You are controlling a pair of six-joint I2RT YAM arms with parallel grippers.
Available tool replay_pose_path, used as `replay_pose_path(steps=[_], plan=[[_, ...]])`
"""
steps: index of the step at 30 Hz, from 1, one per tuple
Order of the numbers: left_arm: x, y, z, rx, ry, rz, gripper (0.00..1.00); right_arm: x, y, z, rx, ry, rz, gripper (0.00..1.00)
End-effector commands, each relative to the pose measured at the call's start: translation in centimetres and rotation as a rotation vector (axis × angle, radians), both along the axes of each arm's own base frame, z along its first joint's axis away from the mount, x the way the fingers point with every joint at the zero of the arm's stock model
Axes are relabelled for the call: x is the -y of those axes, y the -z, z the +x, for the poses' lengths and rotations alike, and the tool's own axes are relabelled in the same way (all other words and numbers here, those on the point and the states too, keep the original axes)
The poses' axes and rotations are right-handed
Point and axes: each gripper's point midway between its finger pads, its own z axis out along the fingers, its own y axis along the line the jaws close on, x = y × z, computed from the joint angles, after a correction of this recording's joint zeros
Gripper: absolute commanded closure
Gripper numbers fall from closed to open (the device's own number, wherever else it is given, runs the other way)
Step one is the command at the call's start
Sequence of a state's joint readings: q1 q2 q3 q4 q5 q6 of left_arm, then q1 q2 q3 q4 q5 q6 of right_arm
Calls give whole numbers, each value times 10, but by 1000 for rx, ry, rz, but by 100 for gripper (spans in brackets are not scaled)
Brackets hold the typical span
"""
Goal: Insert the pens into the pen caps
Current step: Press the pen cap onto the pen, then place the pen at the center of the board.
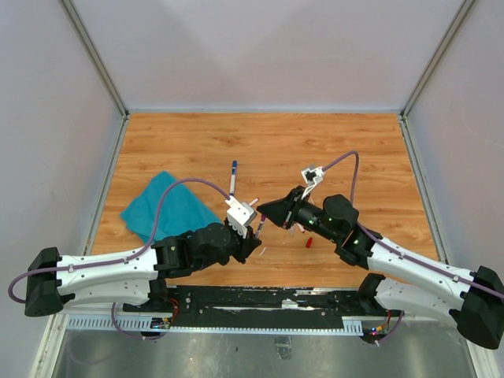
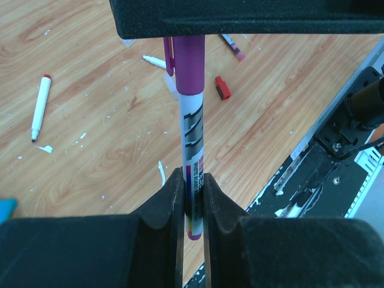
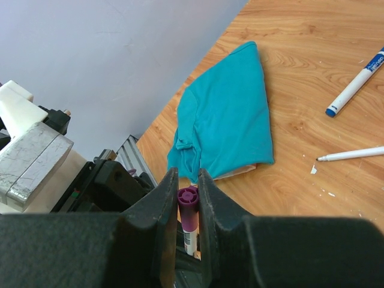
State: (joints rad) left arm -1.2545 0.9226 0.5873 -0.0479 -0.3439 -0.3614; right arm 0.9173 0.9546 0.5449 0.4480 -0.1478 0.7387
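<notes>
While the two arms meet above the table, the left gripper is clamped tight on the barrel of a pen. The right gripper pinches the purple cap seated on the pen's other end. That pen hangs in the air between them. A red cap lies on the wood below, a blue pen farther out, and a cloth off to the left.
</notes>
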Motion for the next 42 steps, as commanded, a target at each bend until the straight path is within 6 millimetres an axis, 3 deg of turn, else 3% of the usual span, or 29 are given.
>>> replay_pose_path(steps=[1, 6, 14, 18, 21, 24, 31, 36, 42], plan=[[16, -170, 21, 222, -70, -512, 99, 3, 105, -74, -281, -238, -259, 99], [19, -151, 23, 207, -69, -449, 100, 7, 84, -59, -201, -172, -263, 99], [21, -86, 15, 131, -31, -313, 100, 18, 4, -17, 32, 19, -234, 90], [16, -65, 13, 105, -36, -297, 100, 30, -36, -3, 121, 115, -175, 64], [12, -54, 15, 94, -53, -267, 100, 39, -52, -4, 176, 139, -139, 53], [10, -42, 21, 80, -92, -200, 100, 48, -54, -8, 222, 140, -126, 47], [2, -30, 36, 71, -191, -136, 99, 74, -22, -17, 258, 146, -230, 40], [-4, -25, 51, 45, -224, -123, 100, 101, -2, -12, 238, 240, -289, 34], [-14, -21, 73, 5, -291, -79, 99, 120, 16, -1, 198, 336, -398, 28]])
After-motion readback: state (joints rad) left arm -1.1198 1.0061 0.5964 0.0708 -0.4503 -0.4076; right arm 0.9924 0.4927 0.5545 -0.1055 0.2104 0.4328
